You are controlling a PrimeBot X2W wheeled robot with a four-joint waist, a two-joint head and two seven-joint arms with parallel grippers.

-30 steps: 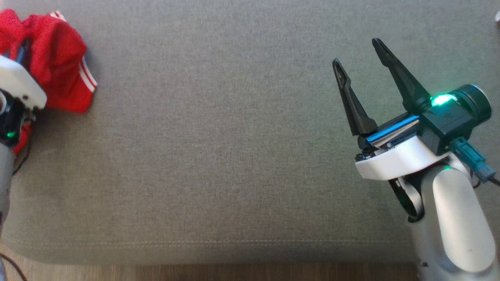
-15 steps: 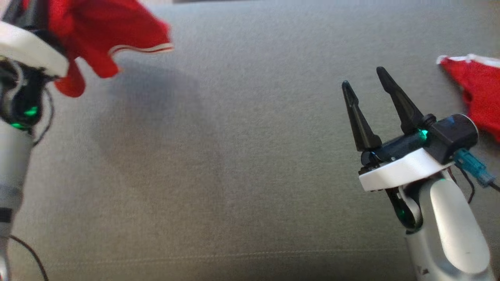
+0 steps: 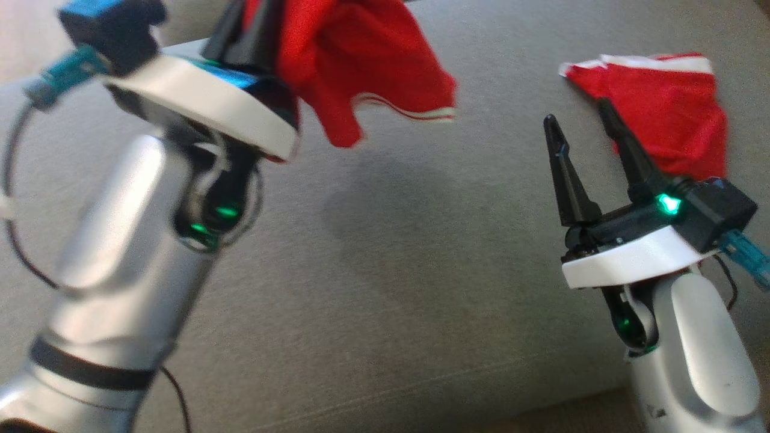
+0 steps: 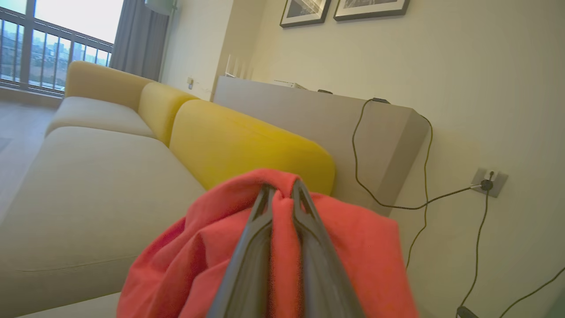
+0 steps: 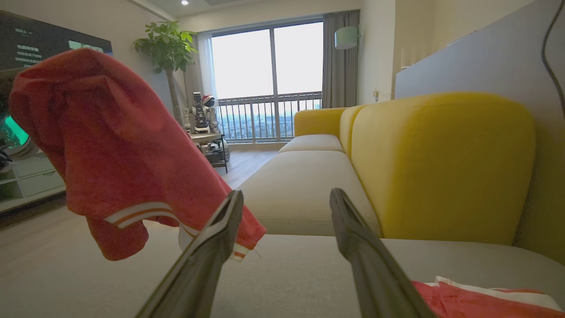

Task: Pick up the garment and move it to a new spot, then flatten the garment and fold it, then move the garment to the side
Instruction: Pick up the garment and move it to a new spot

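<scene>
1. Garment [image 3: 373,66], red with white striped trim, hangs bunched in the air above the grey sofa seat [image 3: 385,288]. It is clear of the cushion, likely so it can be carried to a fresh spot.
2. The left gripper [image 4: 280,190] is clenched on a fold of the cloth, fingers nearly together, which lets the rest droop freely.
3. The right gripper [image 3: 577,114] is released, jaws wide and holding nothing. It hovers low over the seat, probably ready to help flatten.
4. A second red piece [image 3: 662,114] lies on the seat just beyond it.
</scene>
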